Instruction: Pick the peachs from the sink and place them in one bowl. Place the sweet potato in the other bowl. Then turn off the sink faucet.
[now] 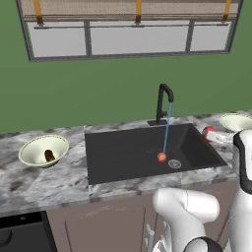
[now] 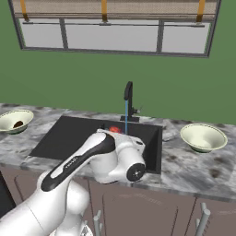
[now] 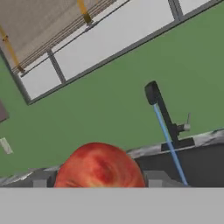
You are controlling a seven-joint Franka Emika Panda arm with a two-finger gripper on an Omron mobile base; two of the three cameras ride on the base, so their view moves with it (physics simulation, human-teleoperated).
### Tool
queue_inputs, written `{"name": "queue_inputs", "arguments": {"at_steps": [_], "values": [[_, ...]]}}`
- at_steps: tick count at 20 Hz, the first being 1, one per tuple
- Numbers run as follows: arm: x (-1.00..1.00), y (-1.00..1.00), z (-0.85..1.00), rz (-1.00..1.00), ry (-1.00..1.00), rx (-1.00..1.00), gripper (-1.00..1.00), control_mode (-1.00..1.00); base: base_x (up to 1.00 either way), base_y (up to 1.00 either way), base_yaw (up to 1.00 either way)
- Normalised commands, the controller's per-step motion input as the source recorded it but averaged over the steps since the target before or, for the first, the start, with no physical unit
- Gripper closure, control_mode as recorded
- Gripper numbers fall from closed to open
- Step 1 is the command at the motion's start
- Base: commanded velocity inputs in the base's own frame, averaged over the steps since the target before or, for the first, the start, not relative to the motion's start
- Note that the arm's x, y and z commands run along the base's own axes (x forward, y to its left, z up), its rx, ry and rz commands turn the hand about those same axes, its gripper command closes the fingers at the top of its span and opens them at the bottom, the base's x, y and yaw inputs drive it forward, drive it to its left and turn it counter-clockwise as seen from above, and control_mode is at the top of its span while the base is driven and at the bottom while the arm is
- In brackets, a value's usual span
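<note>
1. Gripper [image 1: 212, 134] clamps an apple [image 3: 99, 165] above the sink's [image 1: 123, 152] right rim, apparently beside the right bowl [image 1: 236, 121].
2. A peach [image 1: 161, 157] lies in the basin by the drain ring [image 1: 174, 163].
3. Sweet potato [image 1: 49, 155] sits in the left bowl [image 1: 34, 147].
4. Faucet [image 1: 164, 101] runs a blue stream [image 1: 167, 129].

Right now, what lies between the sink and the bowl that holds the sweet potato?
A bare strip of grey marbled counter. The left base view shows it, between the bowl with the sweet potato and the sink.
</note>
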Motion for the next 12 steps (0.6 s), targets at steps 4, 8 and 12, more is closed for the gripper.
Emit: {"name": "queue_inputs", "arguments": {"at_steps": [4, 8, 12], "values": [[0.0, -0.47, 0.34, -0.23, 0.0, 0.0, 1.0, -1.0, 0.0, 0.0, 0.0], [0.07, -0.61, 0.23, -0.26, 0.0, 0.0, 1.0, -1.0, 0.0, 0.0, 0.0], [0.33, -0.7, 0.04, -0.13, 0.1, 0.0, 1.0, -1.0, 0.0, 0.0, 0.0]]}}
